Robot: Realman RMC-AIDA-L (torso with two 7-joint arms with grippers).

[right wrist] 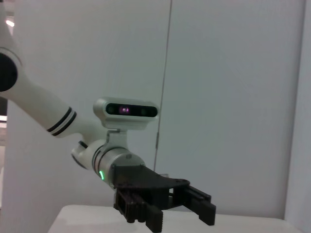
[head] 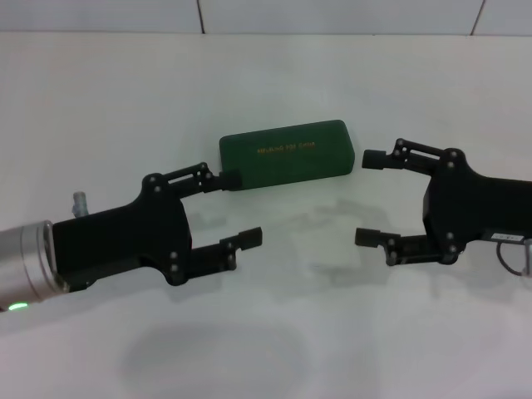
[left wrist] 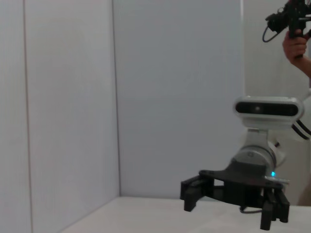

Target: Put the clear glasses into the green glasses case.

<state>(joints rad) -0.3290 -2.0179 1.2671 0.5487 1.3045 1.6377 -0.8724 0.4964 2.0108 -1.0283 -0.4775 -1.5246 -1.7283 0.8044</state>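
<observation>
While the green glasses case (head: 288,151) lies closed on the far middle of the tabletop (head: 274,349), both claws hover released: the left claw (head: 235,209) near-left of it, the right claw (head: 371,196) to its right. The clear glasses are hard to make out, perhaps faintly between the claws. Best open the lid first, steadying the case.

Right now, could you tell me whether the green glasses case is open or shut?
Shut: the green glasses case lies flat on the table, lid down with gold lettering facing up and no lining showing.
</observation>
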